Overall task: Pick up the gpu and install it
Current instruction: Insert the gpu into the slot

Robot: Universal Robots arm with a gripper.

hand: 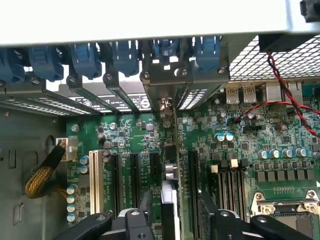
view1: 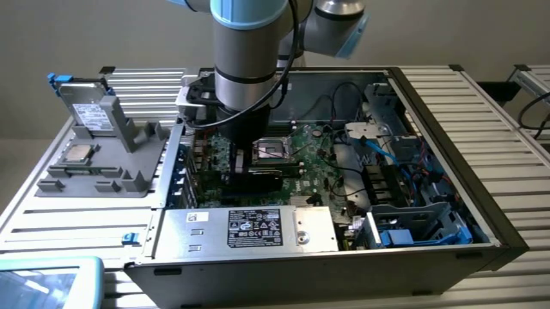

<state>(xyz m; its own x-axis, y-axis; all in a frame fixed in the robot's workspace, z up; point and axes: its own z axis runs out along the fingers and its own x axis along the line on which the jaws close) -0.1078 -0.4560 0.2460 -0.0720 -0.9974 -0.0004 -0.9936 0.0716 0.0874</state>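
Robotics lab bench: opened computer case (view1: 481, 212) on slatted aluminium table (view1: 69, 219).

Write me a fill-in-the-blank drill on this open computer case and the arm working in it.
1. The gpu stands on edge over the ____ motherboard.
2. The gripper has its jaws ____, one on each side of the gpu with a gap between.
3. The retaining clips above the slot brackets are coloured ____.
4. In the exterior view, the grey holder carrying the drive sits on the case's ____ side.

Missing words: green; open; blue; left
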